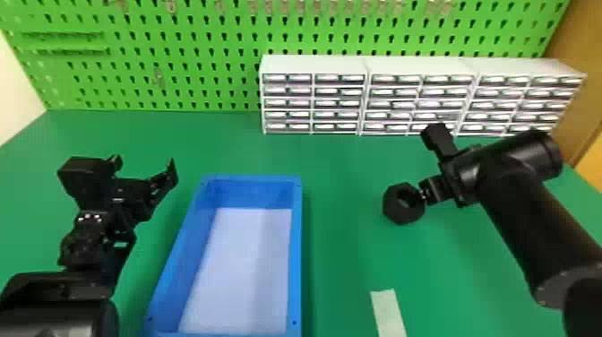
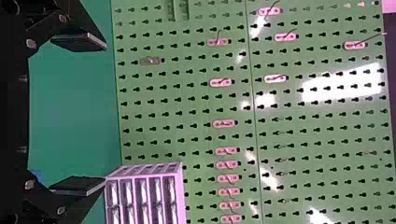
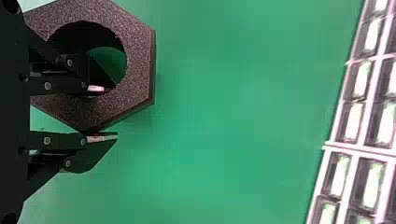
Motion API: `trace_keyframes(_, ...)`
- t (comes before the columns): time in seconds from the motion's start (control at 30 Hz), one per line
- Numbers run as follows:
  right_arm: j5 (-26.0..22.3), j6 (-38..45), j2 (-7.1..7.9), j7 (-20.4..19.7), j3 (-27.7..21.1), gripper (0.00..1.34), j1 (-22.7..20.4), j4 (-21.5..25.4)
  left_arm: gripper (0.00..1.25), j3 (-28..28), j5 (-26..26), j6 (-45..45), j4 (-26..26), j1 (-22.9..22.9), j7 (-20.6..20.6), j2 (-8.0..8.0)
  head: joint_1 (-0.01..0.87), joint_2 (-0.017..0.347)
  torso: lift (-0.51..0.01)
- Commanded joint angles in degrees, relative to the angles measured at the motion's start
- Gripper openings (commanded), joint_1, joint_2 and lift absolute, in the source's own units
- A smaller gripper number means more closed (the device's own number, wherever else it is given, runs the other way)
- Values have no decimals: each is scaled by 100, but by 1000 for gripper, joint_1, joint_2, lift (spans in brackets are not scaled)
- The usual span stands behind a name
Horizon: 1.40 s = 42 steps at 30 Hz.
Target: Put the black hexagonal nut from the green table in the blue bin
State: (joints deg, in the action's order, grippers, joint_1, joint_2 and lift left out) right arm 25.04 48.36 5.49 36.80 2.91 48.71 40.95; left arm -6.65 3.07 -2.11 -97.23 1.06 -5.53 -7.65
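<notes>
Right end effector [image 1: 423, 192] is gripping the black hexagonal nut [image 1: 391, 205] by its wall, right of centre, while the open left end effector [image 1: 144, 166] is hovering at centre left.

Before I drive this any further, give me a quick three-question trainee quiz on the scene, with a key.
1. Where is the black hexagonal nut?
A) on the white drawers
B) at the right gripper
C) at the other gripper
2. True or false: the left gripper is open, to the left of the blue bin.
3. Fill in: one of the right gripper's fingers reaches into the nut's ____.

Key: 1 B; 2 true; 3 hole
</notes>
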Motion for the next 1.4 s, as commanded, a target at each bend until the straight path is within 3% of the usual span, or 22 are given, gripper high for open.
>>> trace_keyframes(0.0,53,209,4,117,-28,376,-116,564,1000,-20,0,0,-15,8,0,0,686,52,-97)
trace_keyframes(0.2,62,402,31,223,-71,374,-265,1056,1000,-20,-9,0,-15,17,0,0,686,52,-97)
trace_keyframes(0.57,62,956,75,399,-195,373,-696,2567,1000,-29,-9,0,-24,26,0,0,686,52,-97)
trace_keyframes(0.77,-70,1088,4,539,-441,373,-977,3341,1000,-47,-9,0,-24,26,0,0,686,52,-97)
trace_keyframes(1.03,-694,851,-180,539,-942,373,-1338,4009,1000,-73,-9,0,-41,52,0,0,686,52,-97)
trace_keyframes(1.37,-1669,244,-286,530,-1434,373,-1751,4360,1000,-73,-9,0,-50,52,0,0,686,52,-97)
